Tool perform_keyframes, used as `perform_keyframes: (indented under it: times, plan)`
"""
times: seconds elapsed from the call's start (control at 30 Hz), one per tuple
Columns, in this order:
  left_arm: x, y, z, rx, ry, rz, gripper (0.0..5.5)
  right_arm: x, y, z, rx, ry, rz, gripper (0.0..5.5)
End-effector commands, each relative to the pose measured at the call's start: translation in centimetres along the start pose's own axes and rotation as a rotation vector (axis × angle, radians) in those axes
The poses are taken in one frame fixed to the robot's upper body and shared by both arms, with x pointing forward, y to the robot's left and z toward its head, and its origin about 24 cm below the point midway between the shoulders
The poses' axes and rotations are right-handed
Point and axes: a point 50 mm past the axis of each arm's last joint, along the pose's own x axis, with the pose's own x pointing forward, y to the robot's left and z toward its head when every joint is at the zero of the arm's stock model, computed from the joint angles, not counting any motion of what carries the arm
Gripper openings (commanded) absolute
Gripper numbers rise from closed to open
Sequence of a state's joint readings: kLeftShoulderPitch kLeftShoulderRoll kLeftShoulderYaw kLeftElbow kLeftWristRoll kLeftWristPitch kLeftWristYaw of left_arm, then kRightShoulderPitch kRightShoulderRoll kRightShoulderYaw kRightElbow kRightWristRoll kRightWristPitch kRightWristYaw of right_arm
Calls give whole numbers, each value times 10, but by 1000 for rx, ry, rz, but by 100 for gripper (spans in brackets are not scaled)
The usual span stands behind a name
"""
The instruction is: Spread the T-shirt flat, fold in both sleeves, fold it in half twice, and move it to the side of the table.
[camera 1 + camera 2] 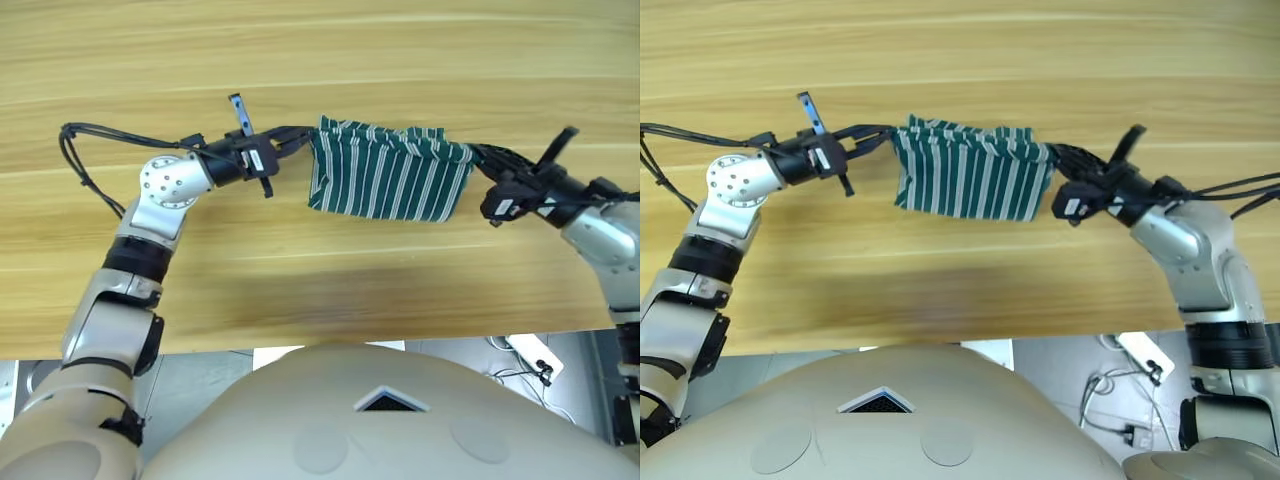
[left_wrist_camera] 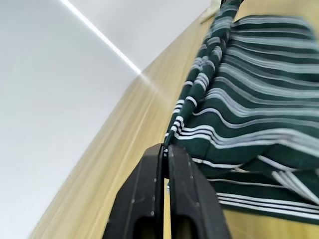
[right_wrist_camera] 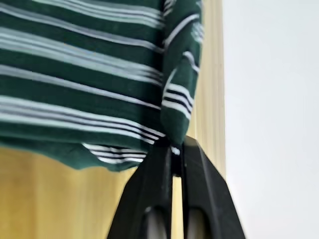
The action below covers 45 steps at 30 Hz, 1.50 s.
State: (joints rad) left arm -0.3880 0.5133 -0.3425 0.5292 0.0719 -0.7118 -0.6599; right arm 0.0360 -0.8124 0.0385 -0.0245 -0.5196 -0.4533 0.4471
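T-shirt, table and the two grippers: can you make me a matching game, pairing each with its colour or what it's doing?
1 T-shirt
2 left gripper
3 right gripper
4 table

a fingers shut on the T-shirt's right end
b pale wood
c green, white stripes
d fingers shut on the T-shirt's left end

Pairs: 1-c, 2-d, 3-a, 4-b

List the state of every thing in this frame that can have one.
Dark green, white-striped T-shirt: folded into a compact rectangle, hanging by its top corners, apparently lifted off the table.
Left gripper: shut on the T-shirt's top corner on the robot's left.
Right gripper: shut on the opposite top corner.
Light wooden table: shows a shadow under the hanging T-shirt.
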Motion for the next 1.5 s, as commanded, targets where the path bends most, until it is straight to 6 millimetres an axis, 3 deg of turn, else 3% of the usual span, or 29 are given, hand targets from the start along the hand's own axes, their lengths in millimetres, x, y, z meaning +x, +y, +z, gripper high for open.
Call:
perform_keyframes:
  times: [0.03,0.27,0.43,0.6,0.73,0.87,0.93,1.0,1.07,1.13,1.2,1.4,1.5]
  plan:
    - [10,2,-17,32,116,-5,0,23,5,-11,-22,65,30,2]
    - [14,-21,-51,93,331,-102,0,60,45,-22,34,87,156,2]
    - [22,-23,-56,76,367,-115,0,66,58,-32,62,138,192,2]
    - [27,-13,-58,11,393,-68,94,63,29,-35,307,93,-24,104]
    - [34,23,-56,-173,384,207,161,58,-8,-46,778,-5,-215,176]
    - [40,55,-45,-376,256,424,168,67,-27,-49,1103,-142,-261,245]
    - [40,58,-39,-420,171,449,168,71,-36,-53,1198,-157,-315,283]
    - [41,47,-29,-408,29,370,168,77,-42,-38,1151,-258,-314,312]
    - [34,20,-21,-344,-85,186,168,89,-45,-4,1006,-397,-252,357]
    - [20,-11,-18,-266,-115,-14,168,106,-43,30,855,-472,-164,384]
    - [9,-27,-18,-206,-98,-133,168,121,-39,46,756,-452,-117,424]
    - [-6,-30,-22,-92,5,-189,168,165,-27,74,601,-372,-7,536]
    - [-6,-24,-31,-15,117,-166,168,181,-20,87,572,-352,37,536]
